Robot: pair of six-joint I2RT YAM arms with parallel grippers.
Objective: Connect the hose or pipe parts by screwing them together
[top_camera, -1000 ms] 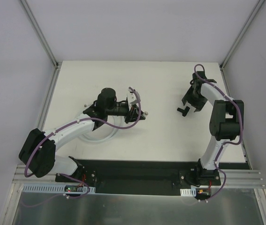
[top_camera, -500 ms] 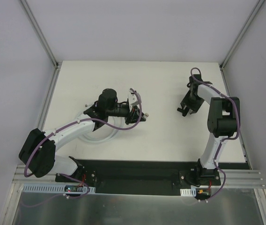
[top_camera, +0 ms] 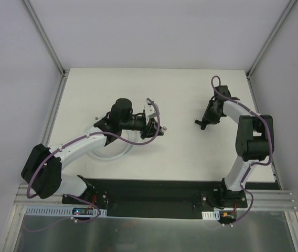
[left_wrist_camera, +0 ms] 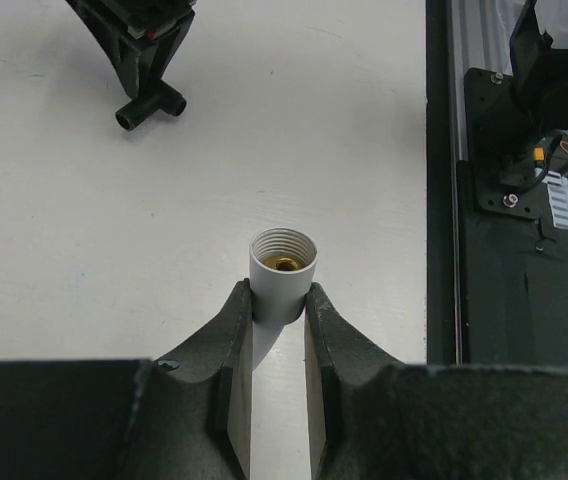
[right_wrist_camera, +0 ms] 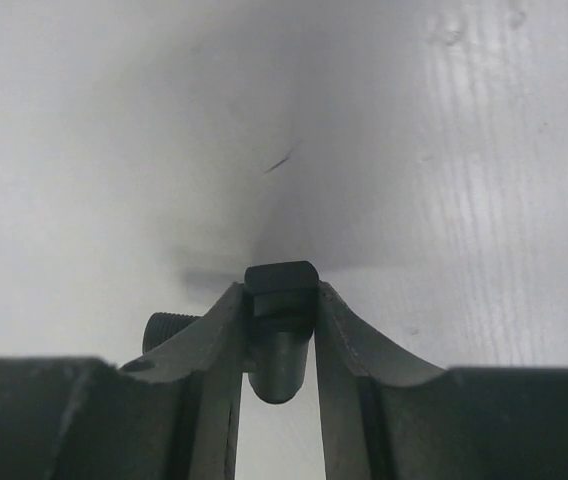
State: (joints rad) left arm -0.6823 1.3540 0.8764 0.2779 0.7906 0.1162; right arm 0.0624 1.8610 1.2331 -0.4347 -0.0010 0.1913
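Sitting inside pale walls (top_camera: 149, 31) and metal posts (top_camera: 44, 37), a white table (top_camera: 180, 152).

left arm (top_camera: 81, 142), white links with black joints, stretched toward middle of white table (top_camera: 180, 152) | left gripper (left_wrist_camera: 282, 300) clamped on grey threaded hose fitting (left_wrist_camera: 283, 272) | right arm (top_camera: 235, 109) elbow-folded over table's right side | right gripper (right_wrist_camera: 281, 300) pinching small black T-shaped connector (right_wrist_camera: 281, 285)
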